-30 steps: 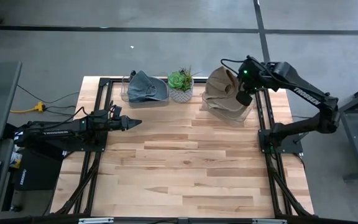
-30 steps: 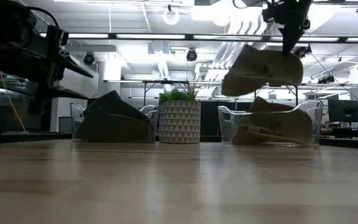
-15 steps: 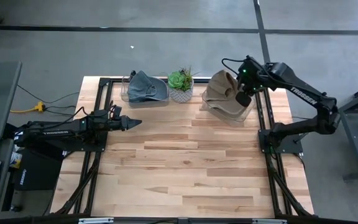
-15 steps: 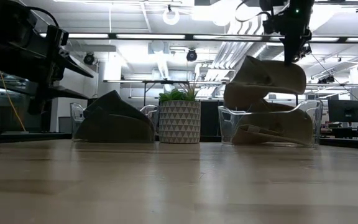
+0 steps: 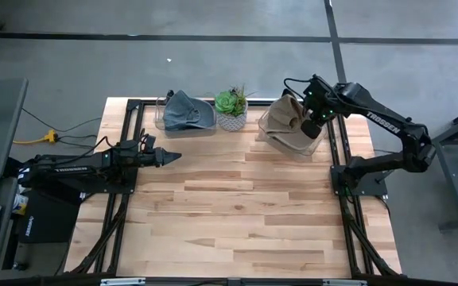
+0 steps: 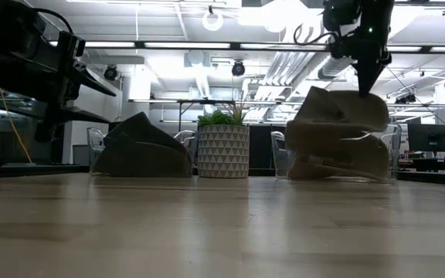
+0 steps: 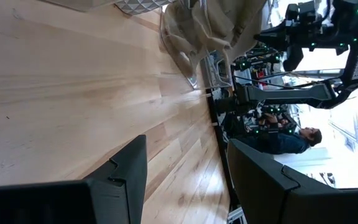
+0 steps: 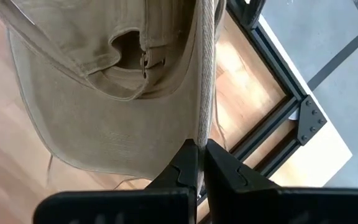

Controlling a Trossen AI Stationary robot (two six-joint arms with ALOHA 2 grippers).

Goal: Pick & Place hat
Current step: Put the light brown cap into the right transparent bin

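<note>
A tan hat (image 5: 286, 116) (image 6: 337, 116) hangs at the table's far right, over a clear bin (image 5: 296, 145) (image 6: 385, 154), and my right gripper (image 5: 309, 127) (image 8: 199, 151) is shut on it. Its lower part has sunk to the bin's rim, onto another tan hat (image 6: 338, 164) lying inside. Whether the two touch does not show. At the table's left edge my left gripper (image 5: 170, 157) (image 7: 185, 180) waits open and level, with nothing between its fingers. My right gripper pinches a thin stitched edge of the tan hat (image 8: 205, 121) between its two fingertips, at the hat's end nearest the table's right edge (image 6: 368, 96). The fingers come steeply from above. The hat hangs below them, spreading toward the table's left.
A second clear bin at the far left holds a grey-blue hat (image 5: 188, 111) (image 6: 141, 147). A potted plant (image 5: 231, 107) (image 6: 222, 147) stands between the two bins. Black frame rails (image 5: 337, 151) run along the table's sides. The near half is bare wood.
My right gripper has come down toward the bin with the tan hat and tipped a little. The hat, which hung clear above the bin, has sunk to the bin's rim over the hat inside.
</note>
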